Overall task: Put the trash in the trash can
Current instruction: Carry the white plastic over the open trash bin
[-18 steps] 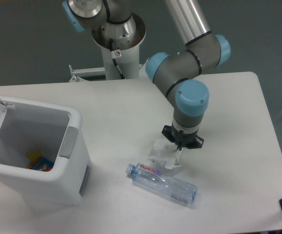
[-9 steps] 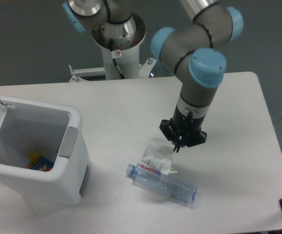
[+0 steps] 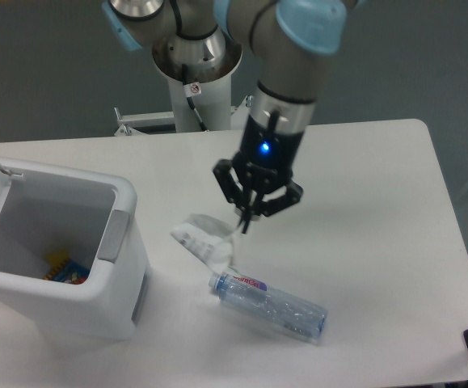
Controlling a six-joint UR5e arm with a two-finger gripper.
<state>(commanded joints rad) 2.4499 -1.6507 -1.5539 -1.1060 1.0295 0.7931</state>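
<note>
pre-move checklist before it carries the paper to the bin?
1. Gripper shut on the paper wad: ok, wad hangs from the fingertips.
2. Wad clear of the table: ok, lifted.
3. Grip security: cannot tell, only an edge looks pinched.
4. Trash can lid open: ok, opening faces up.
5. Room inside the can: ok, only some coloured items at the bottom.
6. Water bottle clear of the carry path: ok, lying on its side below the wad.

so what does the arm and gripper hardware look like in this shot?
Grey arm segments with light-blue joint caps, rising from a silver round base column with a black cable and a small sticker. Black wrist section with a lit blue LED, ending in a black two-finger gripper.
</note>
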